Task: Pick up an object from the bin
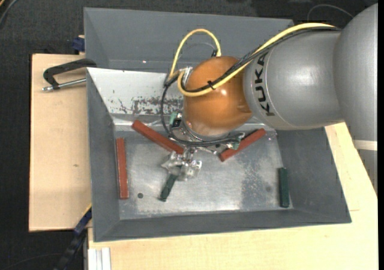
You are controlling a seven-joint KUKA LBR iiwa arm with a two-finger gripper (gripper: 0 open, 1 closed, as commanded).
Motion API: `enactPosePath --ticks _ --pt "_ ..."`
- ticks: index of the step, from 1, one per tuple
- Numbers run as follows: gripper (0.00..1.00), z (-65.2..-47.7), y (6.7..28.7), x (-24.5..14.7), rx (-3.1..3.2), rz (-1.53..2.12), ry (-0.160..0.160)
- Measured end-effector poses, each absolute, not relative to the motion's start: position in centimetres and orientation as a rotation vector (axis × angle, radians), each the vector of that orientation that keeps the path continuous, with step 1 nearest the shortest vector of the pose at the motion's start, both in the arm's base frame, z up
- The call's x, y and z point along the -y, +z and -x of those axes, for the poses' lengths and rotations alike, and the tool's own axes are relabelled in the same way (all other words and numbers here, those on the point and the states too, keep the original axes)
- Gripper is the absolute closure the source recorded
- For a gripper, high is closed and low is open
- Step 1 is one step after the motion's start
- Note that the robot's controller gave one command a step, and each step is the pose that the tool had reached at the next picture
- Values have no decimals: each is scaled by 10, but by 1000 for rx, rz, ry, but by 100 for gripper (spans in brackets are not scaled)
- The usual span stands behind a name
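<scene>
nearest, along the bottom of the frame, the front wall of the grey bin (210, 222) rises from a scuffed metal floor. in the lower right of the floor a dark green bar (283, 188) lies almost upright in the picture, well apart from everything else. left of centre a slim dark stick (167, 189) lies tilted, its lower end toward the front wall and its upper end reaching up to the gripper (183, 165). a small dark speck (140, 195) sits on the floor to its left. further left a long reddish-brown strip (122, 168) lies along the left wall.

the gripper hangs low over the middle of the floor, just above the upper end of the slim dark stick. whether the tool is clenched or released cannot be told, and nothing can be seen grasped in it.

behind it, a red stick (157, 135) slants down from the upper left toward the gripper. a second red stick (243, 143) slants on the right, partly under the wrist. above them is the orange cover (216, 104) with a looping yellow cable (195, 36), and the silver arm (312, 77) enters from the right. farthest is the scratched back wall (129, 104).
</scene>
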State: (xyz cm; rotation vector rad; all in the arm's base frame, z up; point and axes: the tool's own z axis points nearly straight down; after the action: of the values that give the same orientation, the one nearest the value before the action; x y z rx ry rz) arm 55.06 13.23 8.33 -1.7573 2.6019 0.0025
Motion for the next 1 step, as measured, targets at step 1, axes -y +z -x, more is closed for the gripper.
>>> enactPosePath --ticks 1 --pt "100 -561 103 -83 -2399 2019 -4"
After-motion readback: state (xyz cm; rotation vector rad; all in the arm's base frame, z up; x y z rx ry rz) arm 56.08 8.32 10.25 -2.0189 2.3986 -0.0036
